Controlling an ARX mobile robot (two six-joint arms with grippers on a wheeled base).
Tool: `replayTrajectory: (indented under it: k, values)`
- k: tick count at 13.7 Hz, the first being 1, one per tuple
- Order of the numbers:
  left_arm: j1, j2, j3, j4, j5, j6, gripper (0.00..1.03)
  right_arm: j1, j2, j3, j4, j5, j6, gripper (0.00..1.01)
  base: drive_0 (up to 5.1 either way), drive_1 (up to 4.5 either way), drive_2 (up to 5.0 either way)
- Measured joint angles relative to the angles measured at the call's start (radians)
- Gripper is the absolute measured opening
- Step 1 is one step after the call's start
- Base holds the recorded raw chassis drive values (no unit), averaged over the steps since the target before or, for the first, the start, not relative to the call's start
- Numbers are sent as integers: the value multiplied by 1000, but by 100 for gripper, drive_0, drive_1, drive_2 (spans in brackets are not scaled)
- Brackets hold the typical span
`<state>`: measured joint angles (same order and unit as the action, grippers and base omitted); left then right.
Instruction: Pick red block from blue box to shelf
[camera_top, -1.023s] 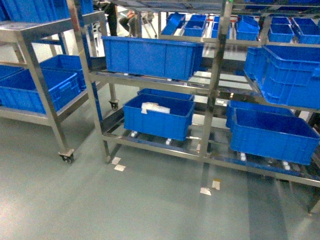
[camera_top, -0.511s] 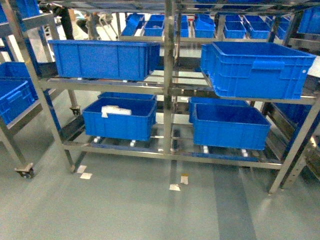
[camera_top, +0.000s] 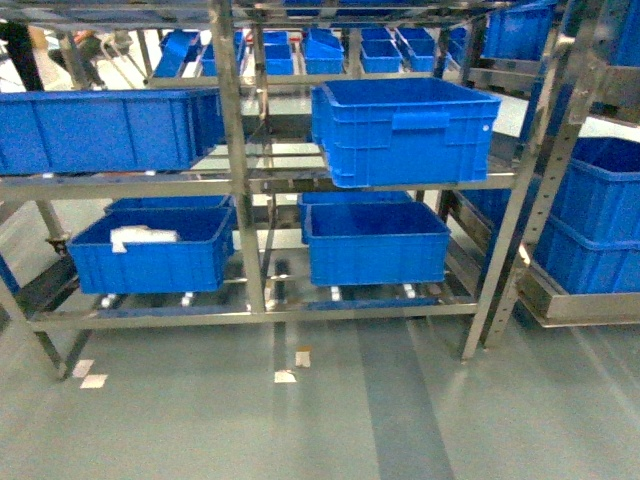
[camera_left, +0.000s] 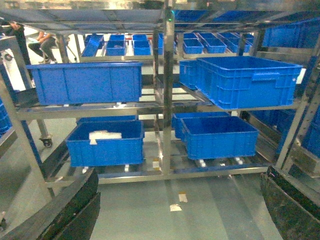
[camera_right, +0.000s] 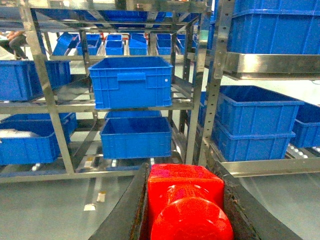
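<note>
View shift: since half a second ago the head camera's scene has slid leftward; the centre post of the shelf (camera_top: 232, 150) that stood mid-frame now stands left of centre, and a second rack of stacked crates (camera_top: 598, 215) has come into view at the right edge.
Crates in head view: the long dark blue crate (camera_top: 100, 128) on the middle tier has moved to the far left and is cut by the frame edge; the tilted crate (camera_top: 405, 128) that sat right of centre now sits at the middle.
Floor marks: the small tape scraps (camera_top: 292, 366) have shifted left along with the rack.
Arms in head view: neither arm nor gripper shows there.
Left gripper (camera_left: 175, 220): seen from its wrist camera, its two dark fingers (camera_left: 70, 212) sit at the bottom corners of the frame, spread wide apart with bare floor between them and nothing held; it faces the shelf, which stands well ahead of it.
Lower crate ahead of the left gripper: holds a white packet (camera_left: 105, 135), to the left of the centre post.
Right gripper (camera_right: 186, 210): its dark fingers (camera_right: 127, 210) are pressed in on both sides of the red block (camera_right: 186, 192), pinching it.
Red block: held between the right fingers, stud side toward the wrist camera, filling the bottom of that view; the shelf stands well beyond it.
Blue box: no light turquoise tray can be made out in any view.
</note>
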<state>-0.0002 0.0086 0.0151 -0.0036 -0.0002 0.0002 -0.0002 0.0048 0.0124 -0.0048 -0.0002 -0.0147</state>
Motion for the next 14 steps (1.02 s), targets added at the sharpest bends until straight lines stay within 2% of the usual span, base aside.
replayTrajectory:
  k: [1, 5, 11, 14]
  values:
    - [-2, 0, 0, 0, 0, 0, 98, 0, 0, 0, -1, 0, 0, 28, -162, -162, -162]
    - [-2, 0, 0, 2, 0, 0, 98, 0, 0, 0, 0, 0, 0, 28, 13, 412, -387]
    - [-2, 0, 0, -1, 0, 0, 98, 0, 0, 0, -1, 0, 0, 28, 13, 444, -418]
    - [-2, 0, 0, -3, -1, 0, 98, 0, 0, 0, 1, 0, 0, 28, 173, 605, -259]
